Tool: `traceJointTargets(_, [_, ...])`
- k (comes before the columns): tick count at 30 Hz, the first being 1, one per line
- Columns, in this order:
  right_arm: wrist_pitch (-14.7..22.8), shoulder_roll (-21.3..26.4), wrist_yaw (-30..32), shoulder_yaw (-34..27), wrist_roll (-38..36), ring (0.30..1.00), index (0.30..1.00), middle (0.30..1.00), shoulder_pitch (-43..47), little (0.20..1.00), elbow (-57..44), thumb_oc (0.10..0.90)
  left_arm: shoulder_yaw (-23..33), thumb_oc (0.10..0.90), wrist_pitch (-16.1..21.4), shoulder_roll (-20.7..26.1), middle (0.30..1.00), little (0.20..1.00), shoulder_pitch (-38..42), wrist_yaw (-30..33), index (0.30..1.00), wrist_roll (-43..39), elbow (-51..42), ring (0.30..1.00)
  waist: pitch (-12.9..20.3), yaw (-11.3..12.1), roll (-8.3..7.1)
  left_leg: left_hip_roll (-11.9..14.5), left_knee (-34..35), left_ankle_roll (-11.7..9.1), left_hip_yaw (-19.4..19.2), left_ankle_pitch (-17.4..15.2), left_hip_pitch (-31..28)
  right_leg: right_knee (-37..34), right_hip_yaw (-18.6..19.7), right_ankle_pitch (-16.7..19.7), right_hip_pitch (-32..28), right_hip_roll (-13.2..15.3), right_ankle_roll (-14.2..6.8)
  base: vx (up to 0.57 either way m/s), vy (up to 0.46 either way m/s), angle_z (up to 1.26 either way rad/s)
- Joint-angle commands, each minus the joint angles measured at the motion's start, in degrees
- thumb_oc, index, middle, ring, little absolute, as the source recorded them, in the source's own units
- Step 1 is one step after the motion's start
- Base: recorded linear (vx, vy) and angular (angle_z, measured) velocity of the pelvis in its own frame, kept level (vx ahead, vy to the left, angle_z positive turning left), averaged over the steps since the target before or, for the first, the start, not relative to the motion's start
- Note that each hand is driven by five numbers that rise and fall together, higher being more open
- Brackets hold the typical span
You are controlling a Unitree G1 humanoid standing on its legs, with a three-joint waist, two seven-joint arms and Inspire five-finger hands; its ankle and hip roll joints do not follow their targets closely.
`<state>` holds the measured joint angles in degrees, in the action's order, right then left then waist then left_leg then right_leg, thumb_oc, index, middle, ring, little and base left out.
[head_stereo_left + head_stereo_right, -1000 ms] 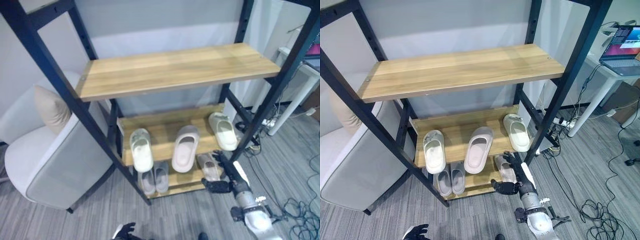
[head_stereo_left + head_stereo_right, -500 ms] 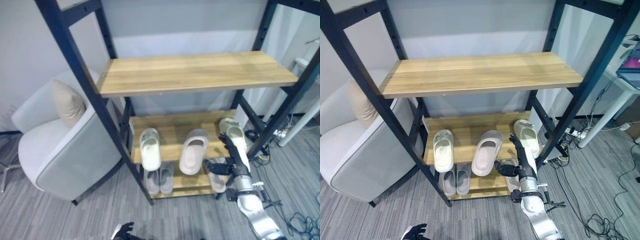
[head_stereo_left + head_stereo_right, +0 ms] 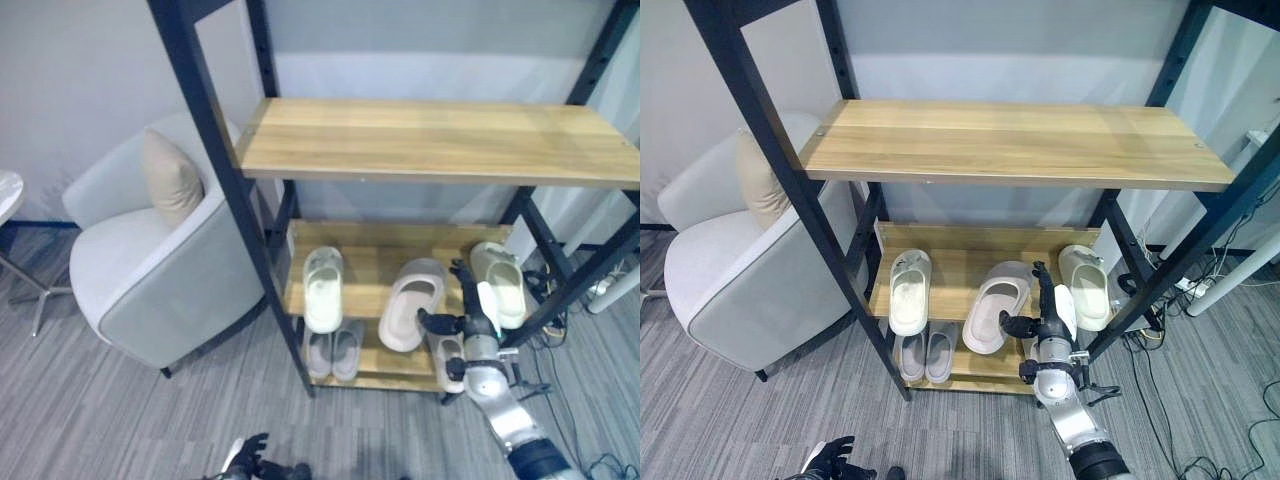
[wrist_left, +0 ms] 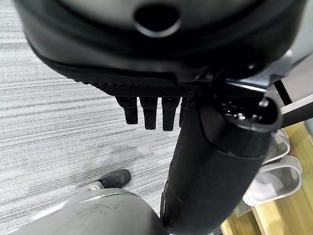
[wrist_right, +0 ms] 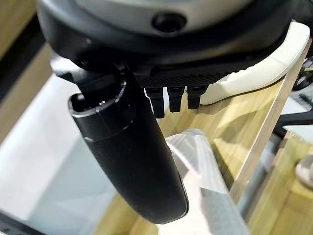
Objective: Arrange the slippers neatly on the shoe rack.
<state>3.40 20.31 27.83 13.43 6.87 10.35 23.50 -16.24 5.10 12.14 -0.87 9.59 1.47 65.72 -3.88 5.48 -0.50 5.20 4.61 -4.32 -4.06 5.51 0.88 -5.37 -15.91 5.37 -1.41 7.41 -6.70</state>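
**Right hand at the middle shelf**

Right hand [image 3: 1045, 322], fingers straight and spread, is raised between the pink slipper [image 3: 994, 306] and the cream slipper [image 3: 1084, 287] on the rack [image 3: 1010, 155]. Left hand [image 3: 248, 462], fingers relaxed, is seen low above the floor.

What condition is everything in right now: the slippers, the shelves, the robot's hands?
Top shelf: bare.
White slipper: flat, middle shelf.
Beige slipper: angled, overhanging the edge.
Cream slipper: flat, far right.
Grey pair: side by side, bottom shelf.
Right hand: open, between the slippers.
Left hand: open, low, idle.
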Motion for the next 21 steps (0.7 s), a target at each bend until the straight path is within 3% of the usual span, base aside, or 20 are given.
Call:
traceJointTargets(1, [3.0, 0.7, 6.1, -3.4, 2.4, 0.9, 0.9, 0.9, 12.5, 0.9, -0.7, 0.8, -5.7, 0.8, -0.7, -3.9, 0.9, 0.9, 1.4, 0.8, 0.9, 3.7, 5.3, 0.9, -3.8, 2.4, -0.88, -2.8, 0.4, 1.1, 1.7, -4.9, -1.1, 0.4, 0.8, -5.1, -2.1, 0.0, -2.4, -0.04, 0.008, 0.11])
traceJointTargets(2, [2.7, 1.0, 6.3, -3.2, 2.4, 0.9, 0.9, 0.9, 13.5, 0.9, 0.5, 0.8, -5.9, 0.8, -0.7, -3.8, 0.9, 0.9, 1.5, 0.8, 0.9, 3.6, 5.3, 0.9, -3.9, 2.7, -0.94, -2.8, 0.4, 1.1, 1.9, -4.9, -0.9, 0.4, 0.7, -5.1, -1.9, 0.1, -2.4, -0.02, 0.004, 0.07])
traceJointTargets(3, [2.8, 1.0, 6.4, -3.1, 2.3, 0.589, 0.589, 0.589, 13.6, 0.589, 0.7, 0.593, -5.9, 0.8, -0.7, -3.9, 0.9, 0.9, 1.6, 0.8, 0.9, 3.6, 5.3, 0.9, -3.9, 2.6, -0.93, -2.8, 0.4, 1.1, 1.9, -4.8, -0.9, 0.4, 0.7, -5.1, -1.9, 0.1, -2.4, -0.04, 0.0, 0.05])
traceJointTargets(4, [2.2, 1.2, 6.3, -3.0, 1.8, 0.549, 0.549, 0.549, 15.1, 0.549, 2.4, 0.566, -6.1, 0.8, -0.8, -3.7, 0.9, 0.9, 1.8, 1.0, 0.9, 3.5, 5.3, 0.9, -4.2, 3.0, -1.06, -2.9, 0.4, 1.0, 2.2, -4.6, -0.4, 0.4, 0.5, -5.0, -1.6, 0.1, -2.3, -0.04, -0.001, 0.04])
traceJointTargets(5, [2.0, 1.5, 6.0, -2.7, 1.7, 0.3, 0.3, 0.3, 15.7, 0.3, 3.4, 0.4, -6.1, 0.8, -0.8, -3.7, 0.9, 0.9, 1.9, 1.0, 0.9, 3.4, 5.3, 0.9, -4.2, 3.1, -1.1, -2.9, 0.4, 1.0, 2.3, -4.6, -0.3, 0.4, 0.4, -4.9, -1.5, 0.1, -2.3, -0.04, -0.006, 0.09])
traceJointTargets(14, [2.2, 3.8, 2.1, -2.2, 0.1, 0.3, 0.3, 0.3, 15.5, 0.3, 3.8, 0.4, -5.6, 0.8, -1.1, -3.6, 0.9, 0.9, 1.5, 0.0, 0.9, 3.8, 6.1, 0.9, -4.0, 3.1, -1.29, -2.8, 0.4, 0.7, 2.7, -4.5, -0.2, 0.4, -0.2, -4.9, -1.9, 0.4, -2.3, 0.0, 0.0, 0.07])
traceJointTargets(21, [4.5, 5.4, -3.8, -4.1, 0.9, 0.3, 0.3, 0.3, 6.4, 0.3, -8.8, 0.4, -3.3, 0.8, -1.3, -3.8, 0.9, 0.9, 0.8, -1.0, 0.9, 4.8, 6.4, 0.9, -3.1, 1.5, -0.81, -2.6, 0.4, 0.5, 2.5, -4.7, -1.2, 0.4, -0.3, -4.9, -2.6, 0.5, -2.4, 0.0, -0.001, 0.0])
